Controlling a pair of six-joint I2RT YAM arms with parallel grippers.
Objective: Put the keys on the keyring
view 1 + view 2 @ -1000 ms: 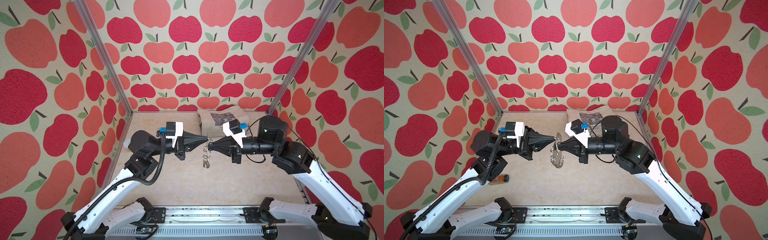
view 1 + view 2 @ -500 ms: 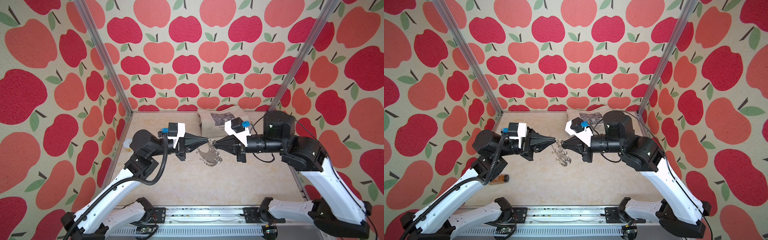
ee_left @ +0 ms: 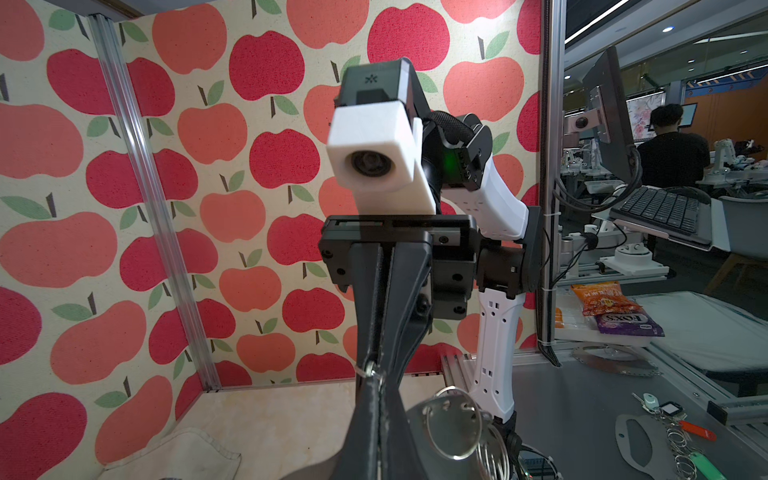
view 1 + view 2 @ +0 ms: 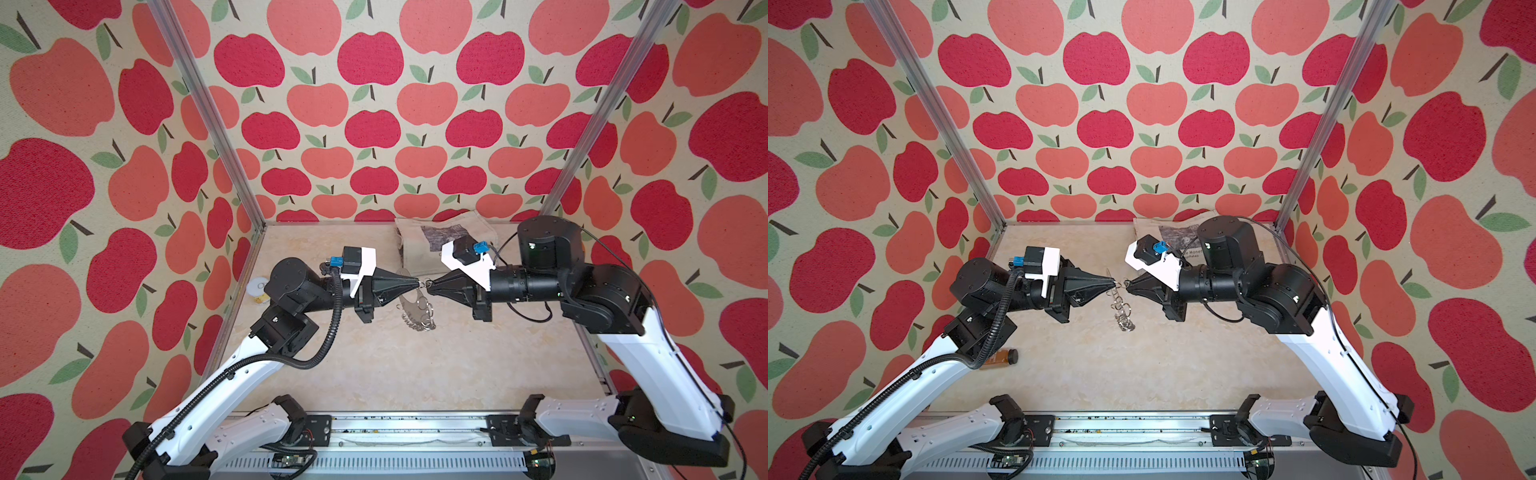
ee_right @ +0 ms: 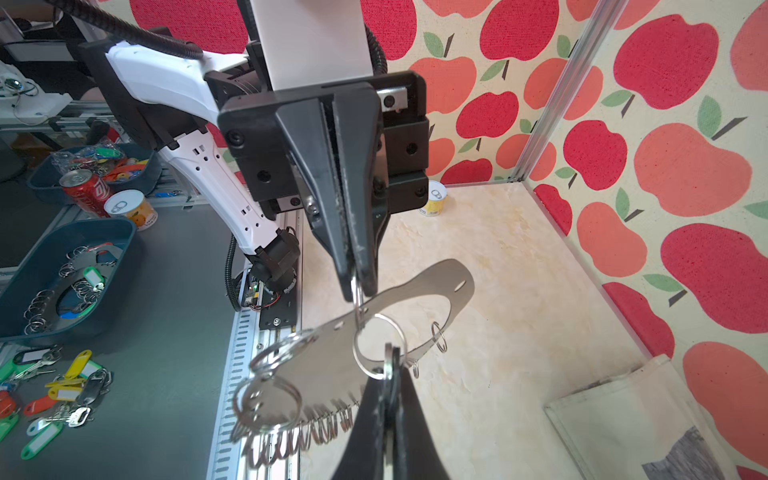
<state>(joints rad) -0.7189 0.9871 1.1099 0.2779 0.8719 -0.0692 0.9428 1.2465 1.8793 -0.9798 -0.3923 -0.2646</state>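
So, tabletop (image 4: 395,365): pale and marbled. Nothing of the task rests on it, because I am working in the air above its middle.
Cloth bag (image 4: 440,243): lies flat at the back by the wall, well apart from the work. I judge it has no part in this job.
Keyring (image 4: 411,301): the grey crescent plate hangs clear of the tabletop between my two pincers, tilted, with its fringe of rings drooping below. The right wrist view shows its whole face (image 5: 328,365). I hold it aloft so the rings dangle free and do not snag.
Yellow can (image 4: 257,287): stands at the left edge near the wall, out of my way.
Amber bottle (image 4: 998,358): lies on its side beside my left arm, also apart from the work.
Left pincer (image 4: 417,284): closed tight, pinching a small ring (image 5: 356,301) that is threaded through the plate.
Right pincer (image 4: 430,287): closed tight on a larger ring (image 5: 354,345) hung just beside the small one. The tips of my two pincers nearly meet.
Reason for two grips: I judge that holding neighbouring rings stops the plate from spinning and steadies one ring for threading.
Keys: neither pincer carries one. A black-framed tag with a pale window (image 3: 670,409) lies on the grey surface outside the cell, and I cannot tell whether it is mine. One pincer would have to let go to fetch it.
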